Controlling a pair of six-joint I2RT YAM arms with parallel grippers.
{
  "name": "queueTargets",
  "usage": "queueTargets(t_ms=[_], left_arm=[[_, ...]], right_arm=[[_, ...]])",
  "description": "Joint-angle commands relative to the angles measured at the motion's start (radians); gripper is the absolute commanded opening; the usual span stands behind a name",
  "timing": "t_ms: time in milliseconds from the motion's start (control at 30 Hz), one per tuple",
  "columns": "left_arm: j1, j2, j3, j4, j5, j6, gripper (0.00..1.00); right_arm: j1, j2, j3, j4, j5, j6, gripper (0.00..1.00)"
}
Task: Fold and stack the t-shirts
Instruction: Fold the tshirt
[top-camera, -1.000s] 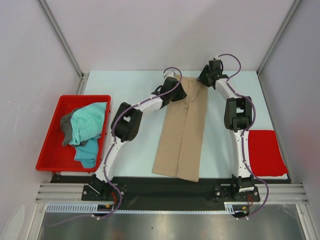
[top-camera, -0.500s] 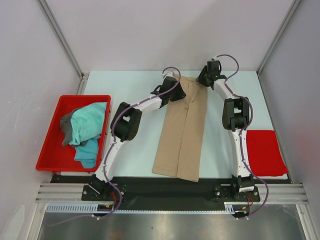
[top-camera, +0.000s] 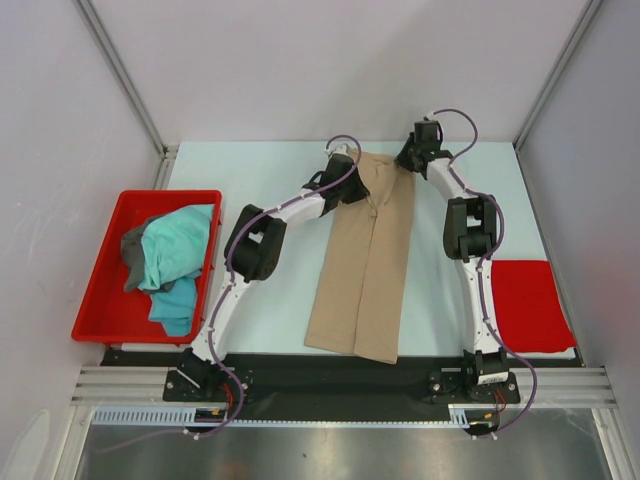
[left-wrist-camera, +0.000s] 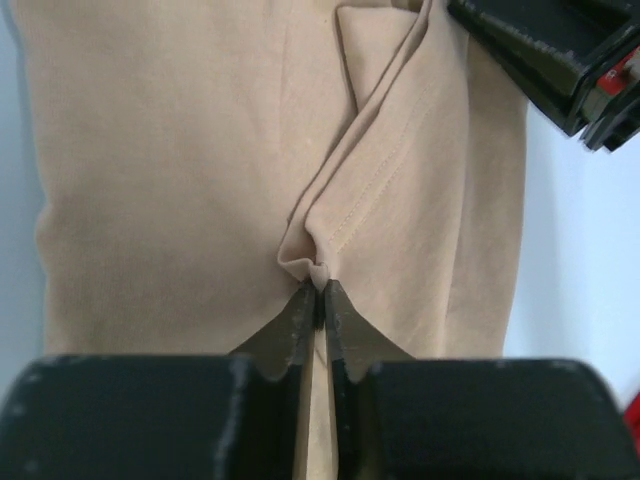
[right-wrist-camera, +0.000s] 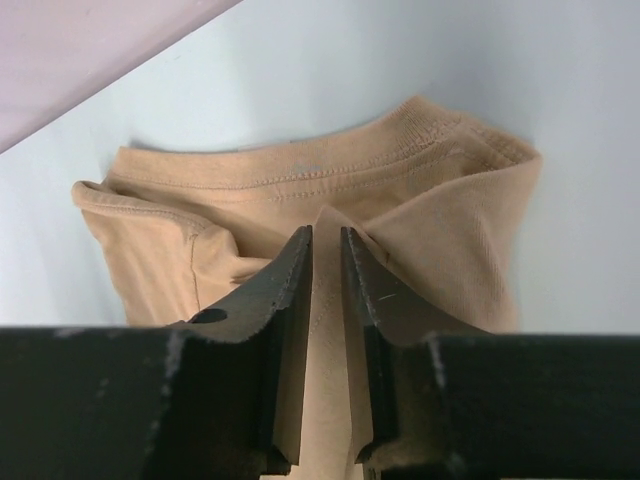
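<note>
Looks like a robotics lab cell: plain white panels (top-camera: 330, 70) at 12 o'clock between aluminium posts (top-camera: 120, 75), slotted aluminium rail (top-camera: 120, 385) at 6 o'clock, pale worktable (top-camera: 270, 170).

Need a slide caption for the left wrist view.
Left end effector shut on a raised fold of the tan t-shirt.

At least four t-shirts (top-camera: 365, 260) (top-camera: 178, 248) (top-camera: 131, 262), one tray (top-camera: 108, 312) (red).
</note>
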Motion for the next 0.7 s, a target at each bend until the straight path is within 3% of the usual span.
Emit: queueTargets(t_ms=[0,233,433,667], left_arm=[[0.006,-0.007,0.058,-0.007,0.023,0.005,0.03],[0.009,-0.143,-0.033,-0.024,-0.06,0.081,0.0],[0.015,-0.22,-0.158,0.01,-0.109,0.077,0.0],[0.018,-0.245,-0.192,0.007,-0.108,0.08,0.0]], right_arm=[[-0.005,-0.004,0.045,0.013,0.0,-0.007,0.23],[-0.013,-0.043,0.028,0.021,-0.014,-0.01,0.43],[-0.025,-0.073,-0.023,0.035,-0.025,0.012,0.45],[-0.05,-0.156,-0.157,0.101,-0.053,0.044,0.45]])
